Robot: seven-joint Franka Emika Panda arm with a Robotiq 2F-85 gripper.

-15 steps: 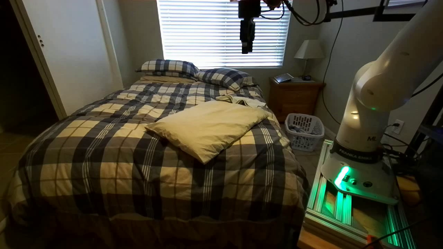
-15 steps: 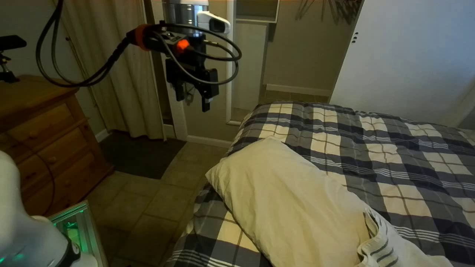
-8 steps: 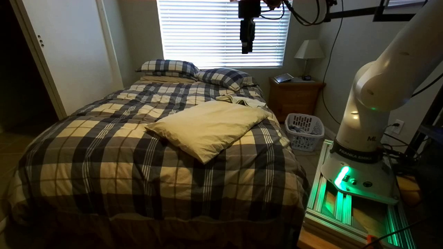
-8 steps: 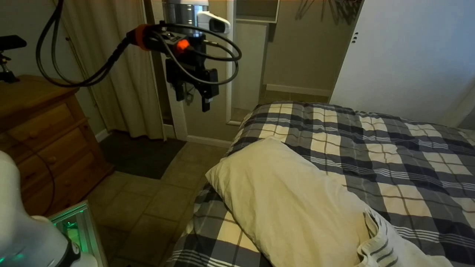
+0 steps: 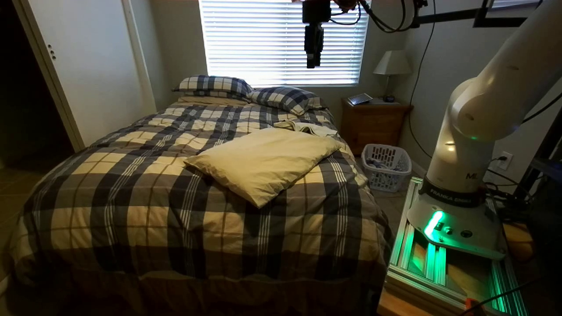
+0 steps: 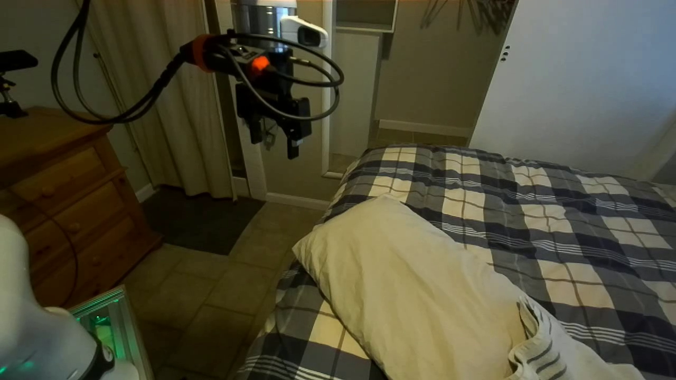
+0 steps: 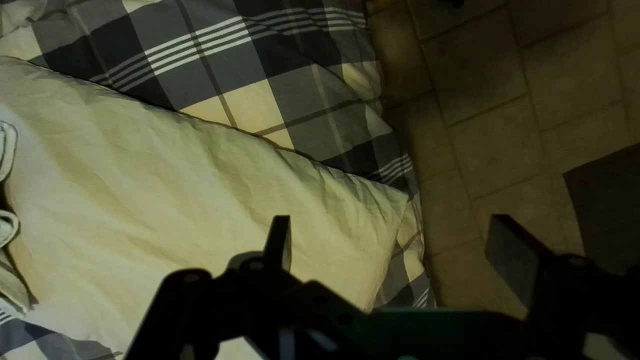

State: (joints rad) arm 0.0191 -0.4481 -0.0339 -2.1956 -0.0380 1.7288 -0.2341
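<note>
Pillow (image 7: pixel 165 185), cream-coloured and plump, lies flat by the edge of a plaid bed (image 5: pixel 175 215), well below the gripper (image 6: pixel 274 147), whose jaws hang wide apart, holding nothing. In the wrist view its short end shows beneath the gap, and its long axis runs away leftward toward a striped cloth (image 6: pixel 570 348). Around the bed are a laundry basket (image 5: pixel 387 181), a nightstand (image 5: pixel 373 125) and a window (image 5: pixel 259 44).

The white arm (image 5: pixel 483 118) rises from its base (image 5: pixel 478 221) and leans out of view, its elbow apparently bent out of sight. Below the wrist (image 6: pixel 261 24), the gripper (image 6: pixel 275 149) points straight down, fingers (image 7: pixel 515 260) spread wide apart.
</note>
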